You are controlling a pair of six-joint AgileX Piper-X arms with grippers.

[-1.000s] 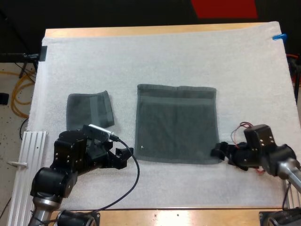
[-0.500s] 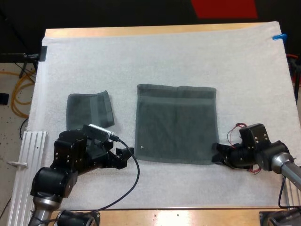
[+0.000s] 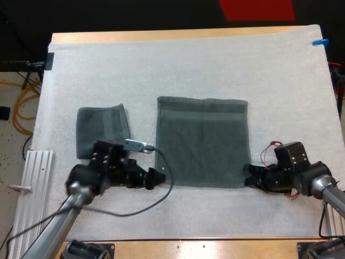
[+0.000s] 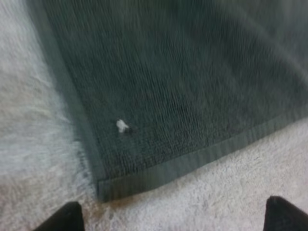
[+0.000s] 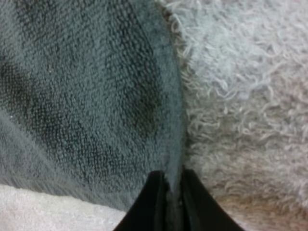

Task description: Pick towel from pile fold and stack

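Observation:
A dark grey-green towel (image 3: 202, 141) lies flat in the middle of the white mat. A smaller folded towel (image 3: 102, 125) rests to its left. My right gripper (image 3: 248, 177) is at the flat towel's near right corner, and its fingertips (image 5: 155, 192) are shut on the towel's edge (image 5: 174, 144). My left gripper (image 3: 159, 177) stands open at the near left corner of the flat towel (image 4: 159, 86); its two fingertips (image 4: 67, 217) stand wide apart just short of that corner.
The white mat (image 3: 188, 59) covers most of the table, with bare room behind the towels. A metal rail (image 3: 32, 178) lies along the mat's left side.
My right gripper stayed at the towel's near right corner and shut on its edge. My left arm came down and slightly right, bringing its gripper to the near left corner.

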